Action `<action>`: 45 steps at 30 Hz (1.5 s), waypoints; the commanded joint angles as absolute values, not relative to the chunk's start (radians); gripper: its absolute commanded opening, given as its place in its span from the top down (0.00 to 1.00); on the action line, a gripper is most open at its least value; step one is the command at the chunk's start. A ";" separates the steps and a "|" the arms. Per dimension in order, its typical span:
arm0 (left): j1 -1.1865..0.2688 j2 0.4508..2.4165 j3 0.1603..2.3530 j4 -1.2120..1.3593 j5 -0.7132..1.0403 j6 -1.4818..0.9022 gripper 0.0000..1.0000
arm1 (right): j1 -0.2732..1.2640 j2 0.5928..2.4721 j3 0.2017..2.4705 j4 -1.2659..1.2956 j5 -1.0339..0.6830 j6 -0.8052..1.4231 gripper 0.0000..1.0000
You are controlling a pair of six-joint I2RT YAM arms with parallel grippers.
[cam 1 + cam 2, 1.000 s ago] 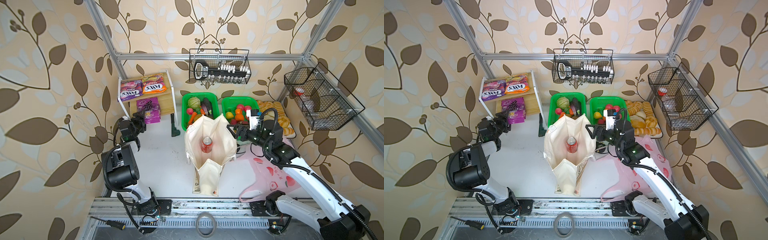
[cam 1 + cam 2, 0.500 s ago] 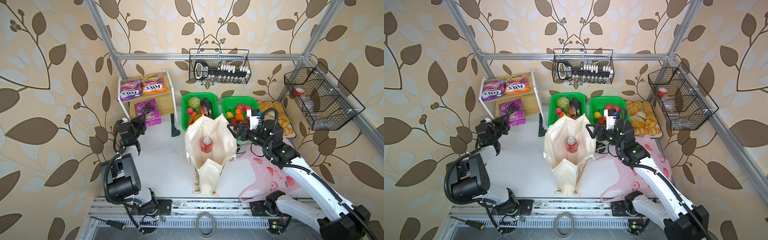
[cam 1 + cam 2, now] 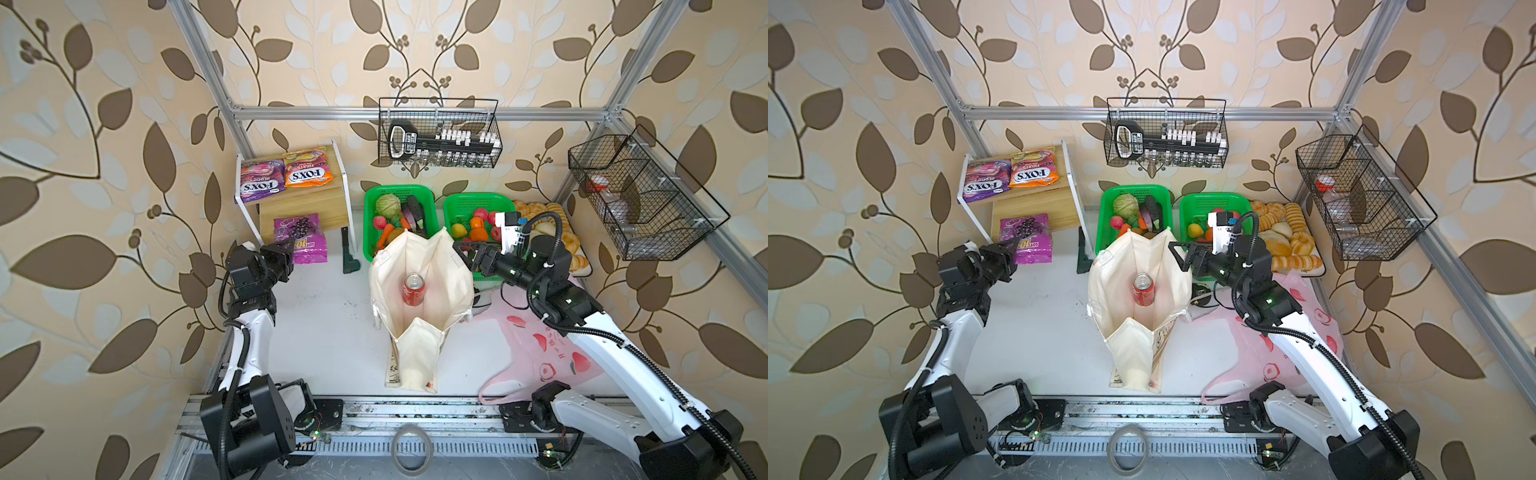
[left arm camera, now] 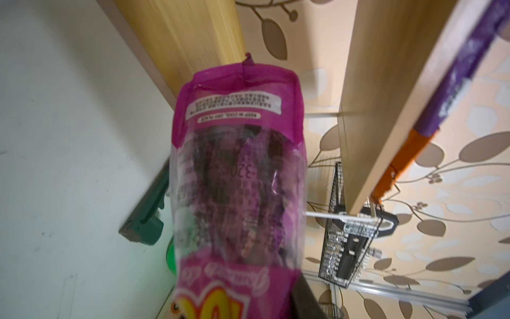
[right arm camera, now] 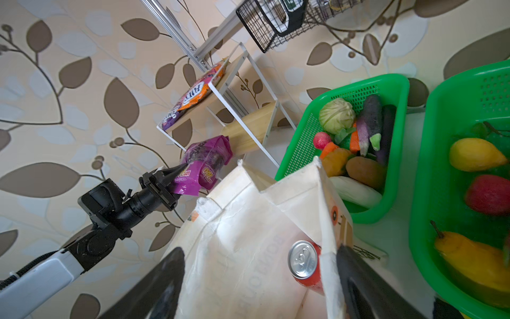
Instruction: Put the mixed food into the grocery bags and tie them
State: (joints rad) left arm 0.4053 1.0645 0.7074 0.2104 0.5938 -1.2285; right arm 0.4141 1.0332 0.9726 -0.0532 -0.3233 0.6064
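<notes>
- While the left gripper [image 5: 184, 165] pinched its thin black fingers [image 5: 174, 170] together on the near sealed edge of the purple, glossy "100" grape snack packet [image 5: 205, 161], the packet stuck out beyond the fingertips, its "100" end nearest them
- That packet looked light and soft, a slick, crinkly film whose loose contents would likely shift and sag, so the flat seam seemed the surest place to hold it; an edge pinch like this one might let it swing or slip
- Its far end pointed toward the lower board of the white-framed wooden shelf [image 3: 307, 205]; whether it touched the board could not be told
- The right gripper [image 3: 464, 257] stood with jaws spread wide at the rim of the cream canvas tote [image 3: 451, 286], clamping nothing that showed
- A red soda can [image 3: 414, 289] stood upright inside the tote, well apart from the packet, and the pink peach-printed plastic bag [image 3: 540, 353] lay flat beside the tote under the right arm
</notes>
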 commanded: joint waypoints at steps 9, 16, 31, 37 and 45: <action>0.283 0.783 0.913 0.175 0.724 -1.098 1.00 | 0.484 1.138 1.122 -0.007 -0.448 0.695 0.14; 0.085 0.763 0.925 0.269 0.759 -1.095 1.00 | 0.534 1.222 1.174 0.067 -0.522 0.808 0.13; -0.249 0.915 0.909 0.584 0.670 -1.209 1.00 | 0.622 1.378 1.206 0.351 -0.509 1.116 0.11; -0.290 0.958 0.919 0.586 0.702 -1.214 1.00 | 0.628 1.428 1.217 0.486 -0.533 1.206 0.15; -0.298 0.964 0.931 0.486 0.714 -1.159 0.96 | 0.628 1.399 1.217 0.454 -0.488 1.115 0.55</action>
State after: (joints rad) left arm -0.2749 0.9867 0.8810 0.4088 0.6579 -1.1961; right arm 0.6209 1.4208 1.1843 0.4229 -0.5049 1.1404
